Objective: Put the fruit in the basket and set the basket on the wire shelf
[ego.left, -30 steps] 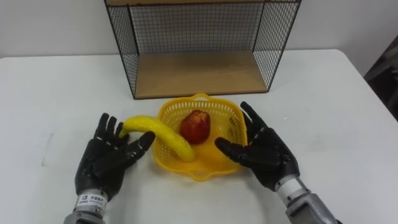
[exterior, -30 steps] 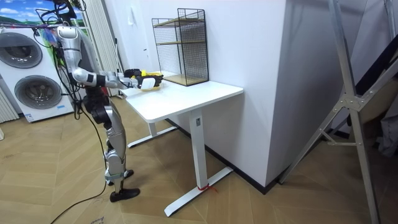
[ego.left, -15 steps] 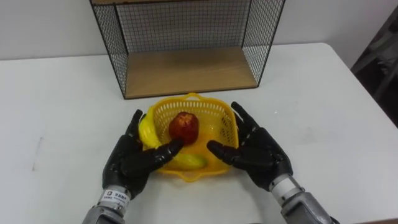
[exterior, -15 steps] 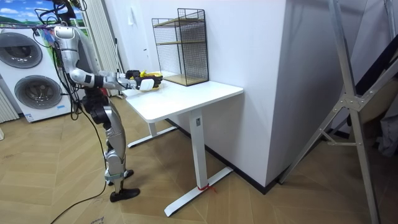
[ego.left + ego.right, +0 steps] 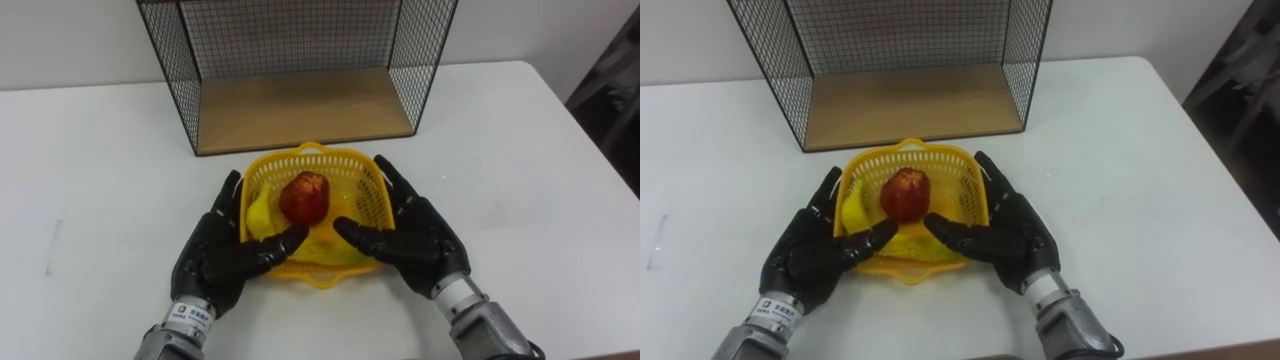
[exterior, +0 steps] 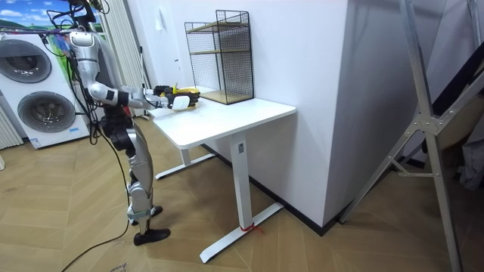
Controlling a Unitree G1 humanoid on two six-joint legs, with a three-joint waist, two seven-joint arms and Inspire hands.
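Basket (image 5: pixel 352 172) holds one apple (image 5: pixel 305 195), one banana (image 5: pixel 261 213), between left hand (image 5: pixel 215 263), right hand (image 5: pixel 420 245).

We see both arms coming in from the bottom edge, forearms angled inward. Left hand (image 5: pixel 222 258): palm turned right, fingers straight and spread, pointing forward, thumb stretched inward toward the other hand. Right hand (image 5: pixel 418 238) mirrors it: palm turned left, fingers straight, slightly fanned, thumb reaching inward. The 2 thumbs point at each other, tips close but apart. Both wrists look straight, in line with the forearms. In the room view we see the robot upright on 2 legs, forearms held out forward.
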